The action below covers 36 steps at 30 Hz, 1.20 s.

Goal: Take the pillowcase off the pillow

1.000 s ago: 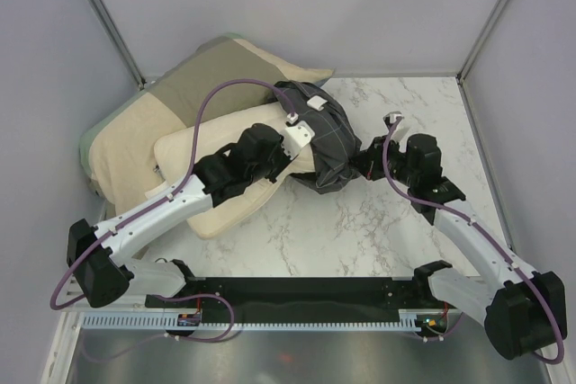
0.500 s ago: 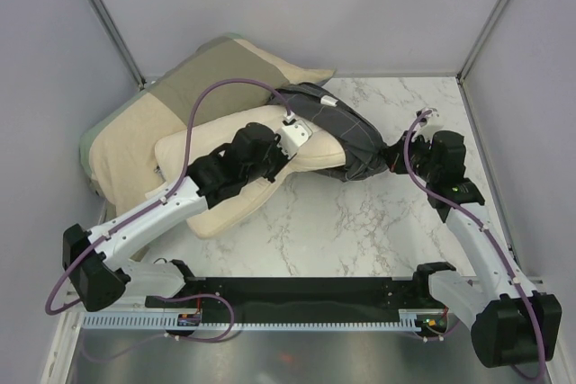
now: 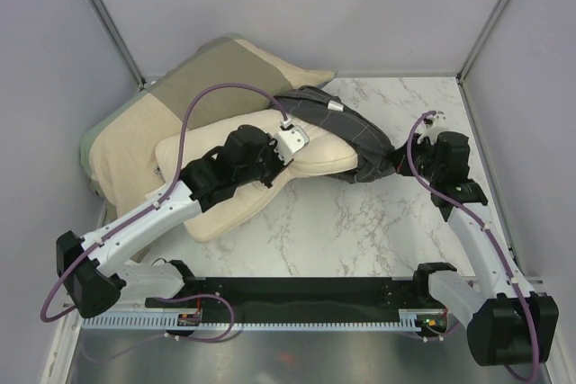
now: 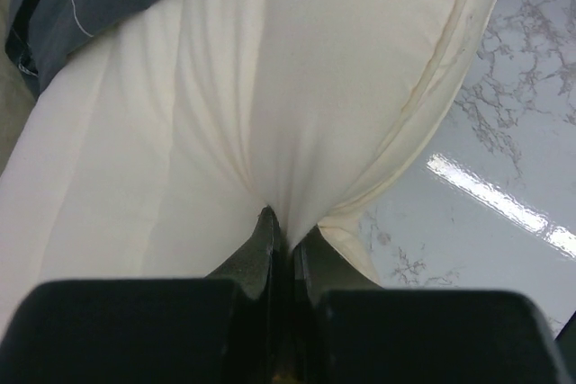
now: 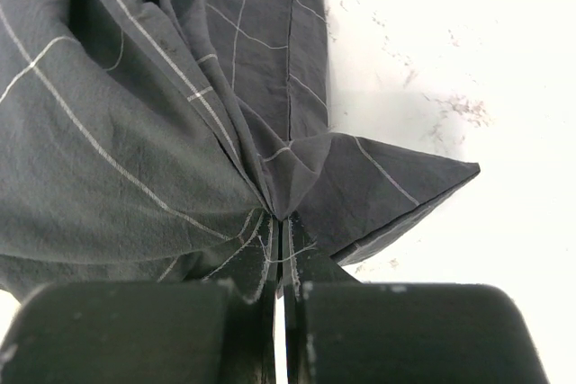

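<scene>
The left gripper (image 4: 281,222) was clamped tight on a fold of the pillow (image 4: 270,78), with the fabric puckering up into its tips. The right gripper (image 5: 281,220) was pinched the same way on a bunched corner of the case (image 5: 126,105). From above, the case covered only the pillow's end toward 2 o'clock and stretched out to the right gripper at 3 o'clock, so I'd call it mostly off. To do this bit well, I reckon the left should just anchor and not let go. The right should pull straight out toward 3 o'clock, low and steady, so the last of the case slides off the corner instead of dragging the whole pillow along. Main risk is that thin pinch slipping. The pillow was cream, soft and puffy with a corded seam edge. The case was thin charcoal cloth with pale grid lines, creased hard at the pinch, with a small white tag (image 3: 335,107) on top. It all sat on a glossy marble-look table (image 3: 360,231), with a big olive-and-tan pillow (image 3: 171,105) at 10 o'clock.
</scene>
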Motion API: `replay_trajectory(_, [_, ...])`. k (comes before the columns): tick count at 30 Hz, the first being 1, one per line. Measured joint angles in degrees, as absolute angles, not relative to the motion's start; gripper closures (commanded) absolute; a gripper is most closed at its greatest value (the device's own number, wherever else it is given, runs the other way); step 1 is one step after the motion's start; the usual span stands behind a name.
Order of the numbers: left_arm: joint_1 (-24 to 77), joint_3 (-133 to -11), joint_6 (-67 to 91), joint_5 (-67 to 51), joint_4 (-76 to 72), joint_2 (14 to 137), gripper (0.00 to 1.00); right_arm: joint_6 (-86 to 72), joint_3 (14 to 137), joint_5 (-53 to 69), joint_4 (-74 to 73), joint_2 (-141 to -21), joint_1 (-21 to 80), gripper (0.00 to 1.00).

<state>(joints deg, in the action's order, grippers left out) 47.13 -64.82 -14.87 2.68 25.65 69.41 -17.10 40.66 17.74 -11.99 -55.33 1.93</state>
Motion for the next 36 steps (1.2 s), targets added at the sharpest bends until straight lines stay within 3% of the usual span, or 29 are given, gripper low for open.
replay_trajectory(27, [46.35,-64.25,-16.6,-4.75,27.38,67.05,0.98,-17.26,42.52,13.17,-15.35,-59.0,-2.9,1.0])
replay_trajectory(36, [41.85,-64.25,-16.49,-12.19,27.59,63.88,0.98,-19.38,44.73,11.92,-16.01,-63.77,-7.57,1.0])
